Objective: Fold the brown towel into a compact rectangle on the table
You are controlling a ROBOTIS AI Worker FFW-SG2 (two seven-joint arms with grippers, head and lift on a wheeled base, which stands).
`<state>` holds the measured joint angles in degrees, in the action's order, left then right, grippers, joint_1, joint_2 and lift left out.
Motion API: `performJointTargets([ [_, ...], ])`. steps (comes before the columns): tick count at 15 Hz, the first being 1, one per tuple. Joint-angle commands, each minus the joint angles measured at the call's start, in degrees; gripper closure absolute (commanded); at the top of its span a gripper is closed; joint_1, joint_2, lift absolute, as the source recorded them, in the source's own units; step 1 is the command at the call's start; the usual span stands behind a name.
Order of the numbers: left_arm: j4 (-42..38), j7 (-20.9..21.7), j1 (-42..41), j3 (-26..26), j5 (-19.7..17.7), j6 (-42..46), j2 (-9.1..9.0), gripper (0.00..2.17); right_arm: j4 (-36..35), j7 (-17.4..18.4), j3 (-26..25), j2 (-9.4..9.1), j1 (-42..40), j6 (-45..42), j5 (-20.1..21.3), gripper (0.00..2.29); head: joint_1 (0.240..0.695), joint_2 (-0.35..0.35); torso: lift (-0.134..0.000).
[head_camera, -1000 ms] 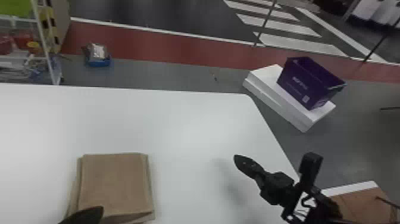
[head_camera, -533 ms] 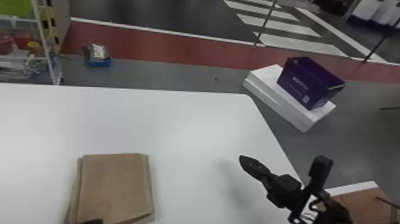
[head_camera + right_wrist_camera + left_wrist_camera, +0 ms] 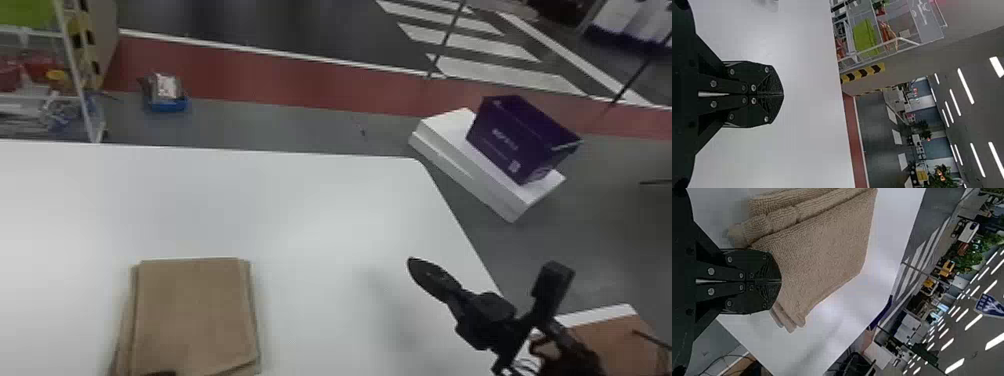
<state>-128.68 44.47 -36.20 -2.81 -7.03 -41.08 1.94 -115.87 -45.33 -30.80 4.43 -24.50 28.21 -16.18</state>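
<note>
One brown towel (image 3: 192, 310) lies folded in a stacked, roughly rectangular pad on the white surface (image 3: 310, 225), same spot & shape as a sec ago. What's changed: L gripper (image 3: 781, 281) has drawn back toward the head view's bottom edge, fingers closed w/ no cloth pinched btwn them; R gripper (image 3: 783, 94), also closed & empty, has shifted a bit outward, near the surface's R side. Prob. means folding's basically done & arms are backing off; maybe a quick edge tidy left, b/c layers don't quite line up.

Texture: towel's nubbly terry, thick rounded folds, soft corners, lower layers peeking out. Surface smooth, w/ a rounded far corner. Grippers: matte black, flat, blunt-tipped, w/ small round screws.
</note>
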Motion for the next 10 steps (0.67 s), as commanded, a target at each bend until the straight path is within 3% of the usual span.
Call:
performJointTargets([
  [1, -4.3, 0.0, -1.0, -0.6, -1.8, -1.4, 0.0, 1.4, -1.5, -0.1, -0.4, -0.12, -1.2, 0.1, -1.7, 1.71, 0.695, -0.35, -0.123],
  [3, -7.7, -0.2, -1.2, -0.8, -2.1, -3.2, -0.09, 1.31, -3.7, -0.1, -0.3, -0.73, -2.3, -0.3, -2.7, 1.7, 0.695, -0.35, -0.123],
  [6, -8.9, -1.3, -0.8, -2.3, -2.3, -1.1, -0.71, 0.43, -6.8, 0.9, 1.1, -3.28, -2.7, -0.3, -2.7, 1.58, 0.695, -0.35, -0.123],
  [7, -8.9, -3.7, -0.3, -3.1, -3.4, -1.1, -0.79, 0.11, -8.3, 2.2, 2.0, -3.9, -3.0, -0.1, -2.6, 1.52, 0.695, -0.35, -0.123],
  [9, -9.0, -8.1, 0.0, -5.0, -7.4, 4.4, -0.88, 0.0, -11.7, 5.6, 4.6, -4.25, -4.1, 0.1, -2.3, 0.36, 0.695, -0.339, -0.123],
  [10, -9.2, -11.3, 0.0, -5.0, -7.5, 9.1, -0.97, 0.0, -13.5, 7.6, 6.5, -4.34, -4.6, 0.4, -1.3, 0.0, 0.695, -0.31, -0.123],
])
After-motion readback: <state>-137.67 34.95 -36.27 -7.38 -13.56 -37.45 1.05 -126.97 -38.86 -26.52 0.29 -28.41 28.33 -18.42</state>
